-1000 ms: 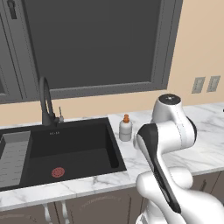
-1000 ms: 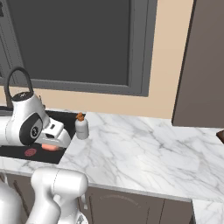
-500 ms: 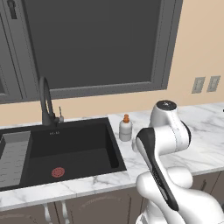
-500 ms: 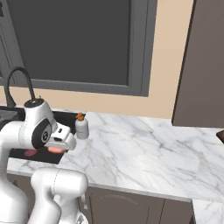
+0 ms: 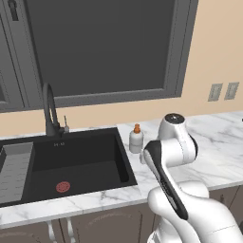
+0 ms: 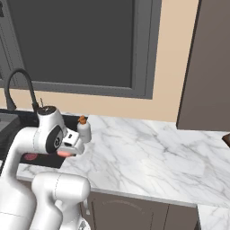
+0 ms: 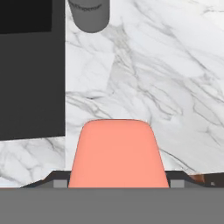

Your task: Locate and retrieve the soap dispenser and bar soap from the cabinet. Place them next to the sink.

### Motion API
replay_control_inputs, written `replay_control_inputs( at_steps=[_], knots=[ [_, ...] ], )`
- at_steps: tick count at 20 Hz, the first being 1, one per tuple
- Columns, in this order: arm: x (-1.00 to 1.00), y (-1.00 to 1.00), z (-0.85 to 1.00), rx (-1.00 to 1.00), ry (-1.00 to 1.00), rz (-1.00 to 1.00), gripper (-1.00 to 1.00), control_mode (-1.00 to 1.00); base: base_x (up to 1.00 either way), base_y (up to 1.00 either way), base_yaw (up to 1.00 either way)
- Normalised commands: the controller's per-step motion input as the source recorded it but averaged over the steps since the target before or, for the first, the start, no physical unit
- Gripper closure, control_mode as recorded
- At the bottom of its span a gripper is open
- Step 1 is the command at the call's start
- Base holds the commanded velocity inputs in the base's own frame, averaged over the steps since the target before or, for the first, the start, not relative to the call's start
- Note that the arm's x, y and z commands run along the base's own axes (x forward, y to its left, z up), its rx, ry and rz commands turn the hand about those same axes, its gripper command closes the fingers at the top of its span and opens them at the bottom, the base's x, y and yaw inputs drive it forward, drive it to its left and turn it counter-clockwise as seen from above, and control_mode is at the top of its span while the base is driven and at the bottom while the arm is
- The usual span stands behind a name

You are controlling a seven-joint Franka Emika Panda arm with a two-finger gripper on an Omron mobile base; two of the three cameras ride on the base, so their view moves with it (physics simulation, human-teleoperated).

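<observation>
One bar soap [image 7: 118, 153] clamped in the end effector [image 6: 67, 150], long axis pointing toward the counter [image 7: 166, 78]

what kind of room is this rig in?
A simulated kitchen: a black sink with a tall faucet is set in a marble counter, and a soap dispenser stands beside it.

White marble countertop [image 5: 223, 147] veined in grey, smooth with a soft sheen; the sink [image 5: 71, 161] a matt black basin, its faucet [image 5: 50, 111] likewise dull black. The soap dispenser [image 5: 136, 139] looks like smooth white plastic under an orange pump top. The bar soap [image 7: 118, 153], salmon-pink, appears uniformly smooth and matt, without gloss. Lower cabinet fronts [image 6: 130, 211] read as dark brown wood, flat in finish; the wall [image 6: 173, 54] behind is plain matt beige
</observation>
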Motion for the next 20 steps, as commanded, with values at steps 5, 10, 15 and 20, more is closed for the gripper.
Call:
replay_control_inputs(
  at_steps=[5, 10, 15, 20],
  knots=[
    [0.41, 0.00, -0.32, 0.00, -0.04, 0.00, 1.00, -1.00, 0.00, 0.00, 0.00],
    [0.29, 0.00, -0.36, 0.01, -0.01, 0.00, 1.00, -1.00, 0.00, 0.00, 0.00],
    [0.26, 0.01, -0.37, 0.01, 0.00, 0.00, 1.00, -1.00, 0.00, 0.00, 0.00],
    [0.17, 0.01, -0.41, 0.00, 0.00, 0.00, 1.00, -1.00, 0.00, 0.00, 0.00]
  ],
)
